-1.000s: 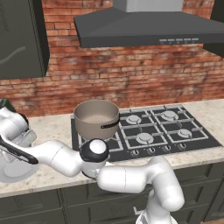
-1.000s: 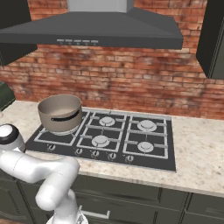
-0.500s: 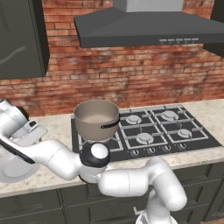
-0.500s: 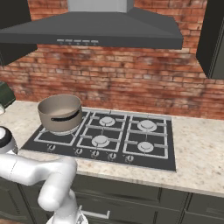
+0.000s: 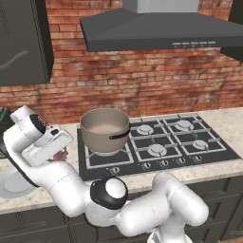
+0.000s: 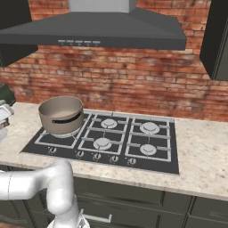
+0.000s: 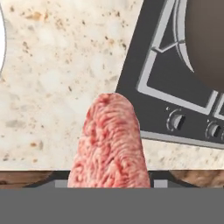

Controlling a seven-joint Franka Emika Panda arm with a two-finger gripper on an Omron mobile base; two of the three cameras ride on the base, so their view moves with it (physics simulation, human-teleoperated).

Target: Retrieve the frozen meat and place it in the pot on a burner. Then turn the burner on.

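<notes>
Lifted and swung right, our gripper [image 5: 60,153] now hangs over the counter [image 7: 57,87] just left of the cooktop [image 5: 156,147], jaws pinching the meat [image 7: 111,144], so we're closing on the pot [image 5: 105,129] at the far-left burner.

Speckled beige counter [image 6: 200,151] runs along the red brick wall [image 6: 147,84]. Dark grey range hood [image 5: 161,31] hangs over the counter's middle. White plate [image 5: 13,182] at the counter's left end, near the front edge. Dark upper cabinet [image 5: 21,40] at far left, dark drawers [image 6: 147,209] below the counter.
</notes>
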